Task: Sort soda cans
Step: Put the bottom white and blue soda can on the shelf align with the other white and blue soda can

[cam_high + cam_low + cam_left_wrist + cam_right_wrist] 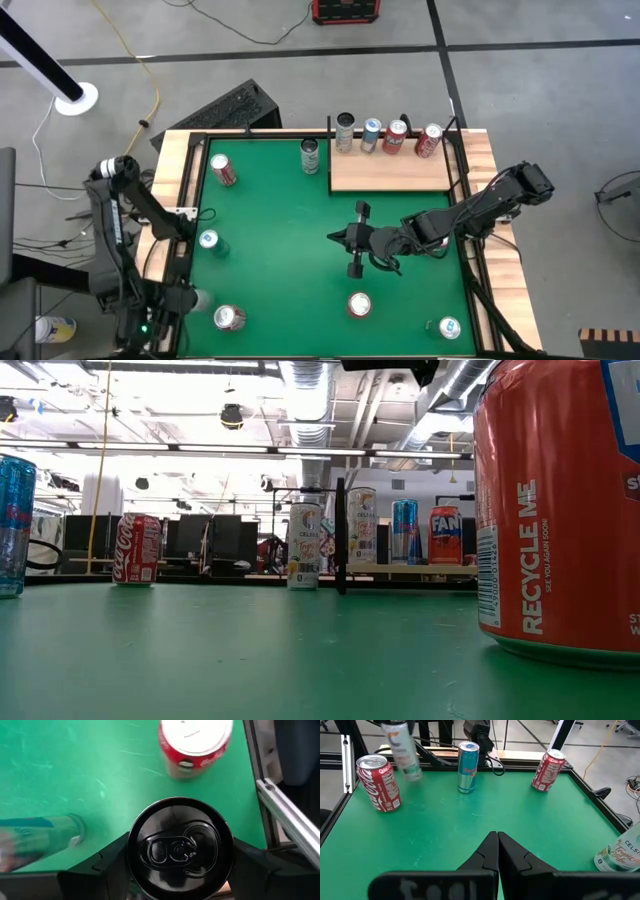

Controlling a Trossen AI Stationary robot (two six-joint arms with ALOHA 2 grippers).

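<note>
My left gripper (196, 298) is at the table's near left, shut on a slim pale soda can with a dark top (180, 847), which is blurred in the right wrist view (402, 747). Standing on the green mat (280, 230) are a red can (228, 318) beside it, a blue can (208, 240), a red can (222, 168), a pale can (310, 155), a red can (359, 305) and a teal can (449, 327). Several cans (385, 136) stand on the wooden board (390, 170). My right gripper (352, 240) hovers shut over mid-table. My left gripper pinches the can's side wall just below its top rim (131, 851) between its two fingers (112, 862), one on each side. The fingers come from above, slanting down. The can looks tilted and a little off the mat (412, 775).
A black frame rail (285, 815) runs along the mat's edge close to the held can. The red can (195, 745) and the blue can (40, 837) stand near it. Open mat lies between my two grippers (280, 270).
</note>
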